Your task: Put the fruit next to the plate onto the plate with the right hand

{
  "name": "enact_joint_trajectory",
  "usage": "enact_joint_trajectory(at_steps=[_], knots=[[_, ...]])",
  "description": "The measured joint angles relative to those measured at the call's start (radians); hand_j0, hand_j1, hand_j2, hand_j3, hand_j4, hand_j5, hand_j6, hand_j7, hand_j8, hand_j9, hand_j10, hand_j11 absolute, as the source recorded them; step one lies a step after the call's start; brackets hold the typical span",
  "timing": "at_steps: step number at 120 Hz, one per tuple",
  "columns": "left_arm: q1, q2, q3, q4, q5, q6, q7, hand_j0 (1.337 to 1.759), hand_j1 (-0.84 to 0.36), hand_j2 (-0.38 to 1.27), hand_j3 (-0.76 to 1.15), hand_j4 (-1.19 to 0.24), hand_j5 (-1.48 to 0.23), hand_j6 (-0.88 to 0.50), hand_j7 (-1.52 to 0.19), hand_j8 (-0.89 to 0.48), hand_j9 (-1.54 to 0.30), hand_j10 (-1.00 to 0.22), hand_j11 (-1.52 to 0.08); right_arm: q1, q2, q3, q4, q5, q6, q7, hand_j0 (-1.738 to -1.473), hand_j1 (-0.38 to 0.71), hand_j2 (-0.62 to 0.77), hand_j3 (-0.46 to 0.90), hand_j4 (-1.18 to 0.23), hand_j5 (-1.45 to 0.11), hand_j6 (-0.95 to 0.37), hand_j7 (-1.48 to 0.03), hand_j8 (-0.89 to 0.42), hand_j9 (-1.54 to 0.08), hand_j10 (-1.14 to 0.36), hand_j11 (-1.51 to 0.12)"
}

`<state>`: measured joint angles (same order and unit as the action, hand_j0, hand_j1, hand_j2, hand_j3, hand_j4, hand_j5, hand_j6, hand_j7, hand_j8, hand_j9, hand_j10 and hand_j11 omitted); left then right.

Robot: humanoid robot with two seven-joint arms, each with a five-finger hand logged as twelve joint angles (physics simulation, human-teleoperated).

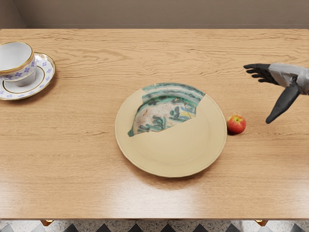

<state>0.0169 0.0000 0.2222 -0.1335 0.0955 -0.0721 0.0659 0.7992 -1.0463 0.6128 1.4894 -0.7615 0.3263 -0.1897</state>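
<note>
At three o'clock of round beige ceramic plate (178, 147): small red apple (236, 124) on wooden counter (87, 169), just beside rim. Right hand (282, 79) at apple's two o'clock, spread wide, empty.

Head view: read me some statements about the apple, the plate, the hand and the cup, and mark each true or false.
1. The apple lies on the table beside the right rim of the plate. True.
2. The right hand grips the apple. False: it is apart from the apple, up and to its right, with fingers spread and holding nothing.
3. A cup stands on a saucer at the table's far left. True.
4. A fruit lies on the plate. False: the plate bears only a painted pattern.
</note>
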Motion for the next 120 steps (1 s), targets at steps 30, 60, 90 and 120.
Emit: enact_joint_trajectory(at_steps=[30, 60, 90, 120], knots=[[0.0, 0.0, 0.0, 0.0, 0.0, 0.0, 0.0, 1.658, 0.06, 0.05, 0.0, -0.25, -0.32, -0.25, -0.32, -0.25, -0.32, -0.24, -0.32, -0.132, 0.016, -0.028, 0.101, -0.064, -0.235, 0.093, -1.658, -0.3, -0.01, 0.0, -0.05, -0.06, -0.05, -0.05, -0.05, -0.06, -0.05, -0.05], [0.0, 0.0, 0.0, 0.0, 0.001, 0.0, 0.0, 1.658, 0.06, 0.05, 0.0, -0.25, -0.32, -0.25, -0.32, -0.25, -0.32, -0.24, -0.32, -0.164, 0.061, -0.077, 0.091, -0.16, -0.315, 0.095, -1.658, -0.29, -0.01, 0.0, -0.06, -0.07, -0.06, -0.07, -0.06, -0.07, -0.06, -0.07], [0.0, 0.0, 0.0, 0.0, 0.0, 0.0, 0.0, 1.658, 0.06, 0.05, 0.0, -0.25, -0.32, -0.25, -0.32, -0.25, -0.32, -0.24, -0.32, -0.161, 0.108, -0.106, 0.072, -0.222, -0.333, 0.089, -1.658, -0.17, -0.03, 0.0, -0.16, -0.2, -0.16, -0.2, -0.16, -0.2, -0.16, -0.2], [0.0, 0.0, 0.0, 0.0, 0.0, 0.0, 0.0, 1.658, 0.06, 0.05, 0.0, -0.25, -0.32, -0.25, -0.32, -0.25, -0.32, -0.24, -0.32, -0.165, 0.146, -0.118, 0.038, -0.293, -0.335, 0.054, -1.658, -0.02, -0.05, 0.0, -0.28, -0.36, -0.28, -0.36, -0.28, -0.36, -0.28, -0.36]])
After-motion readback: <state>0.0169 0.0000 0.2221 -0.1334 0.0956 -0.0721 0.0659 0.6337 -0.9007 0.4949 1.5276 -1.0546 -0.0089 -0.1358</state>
